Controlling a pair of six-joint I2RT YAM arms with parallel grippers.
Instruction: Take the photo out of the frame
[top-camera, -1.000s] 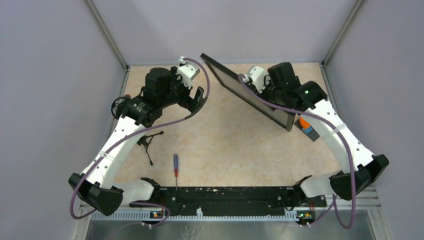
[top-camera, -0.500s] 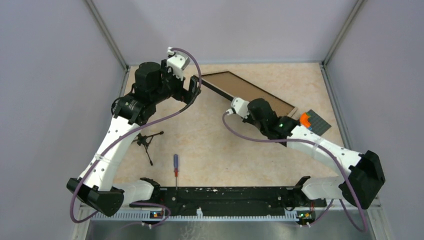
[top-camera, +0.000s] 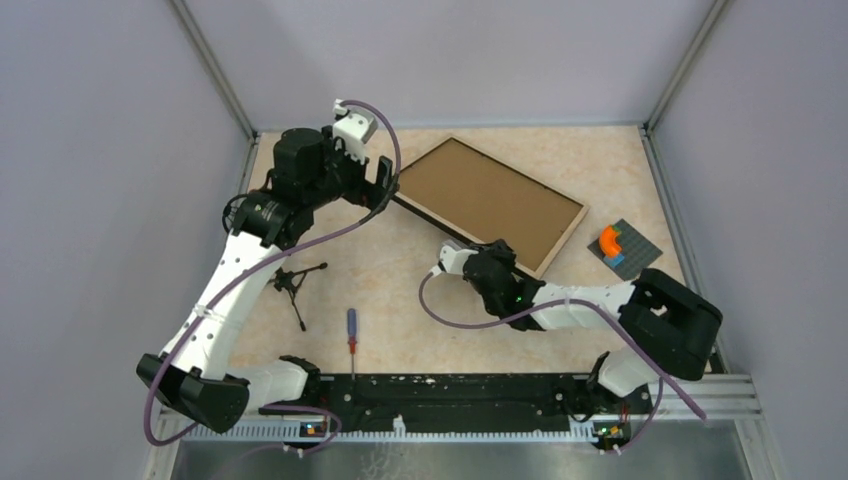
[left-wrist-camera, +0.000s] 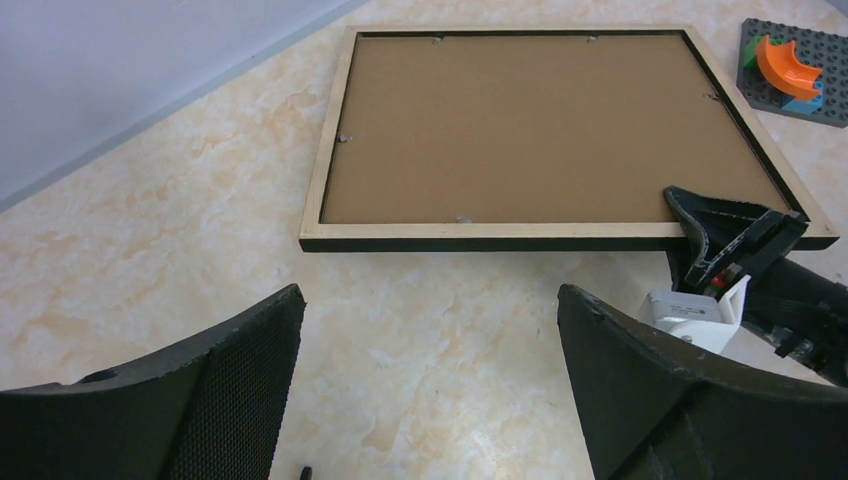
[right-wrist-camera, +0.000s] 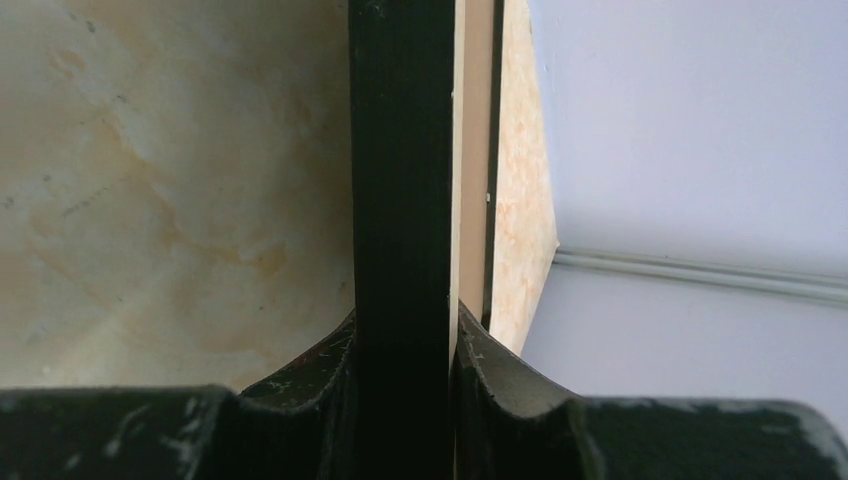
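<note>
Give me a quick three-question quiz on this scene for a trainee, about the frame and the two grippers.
1. True or false: the frame lies with its brown back facing up.
2. The right gripper is: A, open above the frame; B, shut on the frame's edge; C, shut on nothing.
3. Fill in: the left gripper is ___, holding nothing.
Key: 1 true; 2 B; 3 open.

The frame (top-camera: 488, 198) shows brown board edged black; the table (top-camera: 400, 290) is beige, marble-patterned; the screwdriver (top-camera: 351, 325) handle looks blue, perhaps red-tipped.
</note>
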